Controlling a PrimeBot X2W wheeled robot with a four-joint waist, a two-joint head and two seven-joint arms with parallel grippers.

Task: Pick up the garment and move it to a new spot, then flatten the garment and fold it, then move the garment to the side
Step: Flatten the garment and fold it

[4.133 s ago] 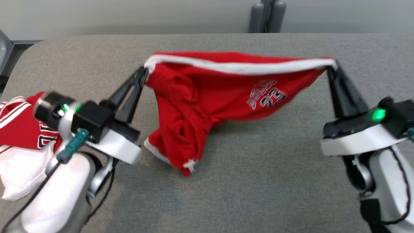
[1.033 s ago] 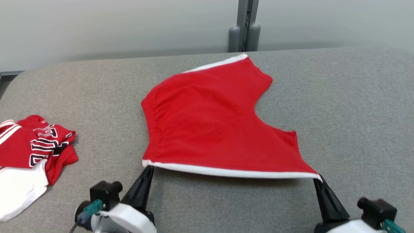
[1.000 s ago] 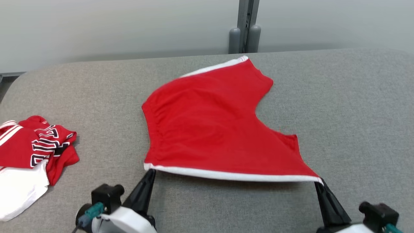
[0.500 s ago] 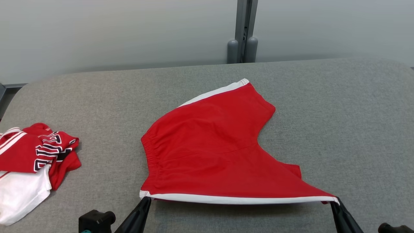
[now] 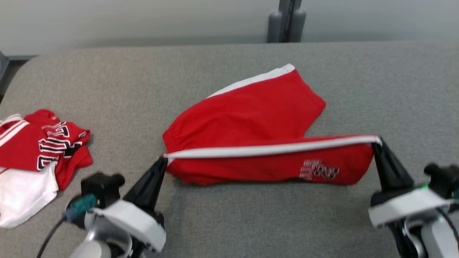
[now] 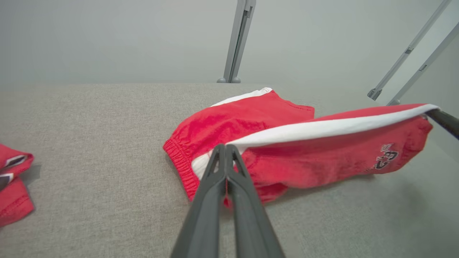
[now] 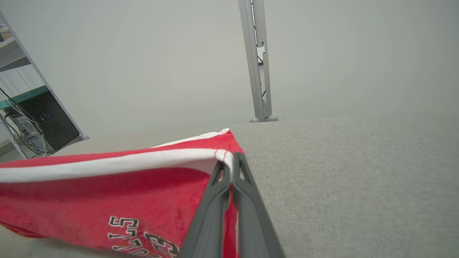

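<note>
The head view takes in the whole grey table from above, with the red shorts near its middle. Their far half lies flat, and the near half hangs raised by its white-trimmed edge, the printed number facing the robot. The left wrist view looks along the raised flap to the elastic waistband resting on the table. The right wrist view adds a shelf of equipment beyond the table. A crumpled red-and-white pile sits at the table's left edge, well apart from the shorts. A grey post stands behind the far edge. The left tool is pinched closed on the white-trimmed edge's left corner and the right tool is clamped on its right corner, with the edge taut between them.
</note>
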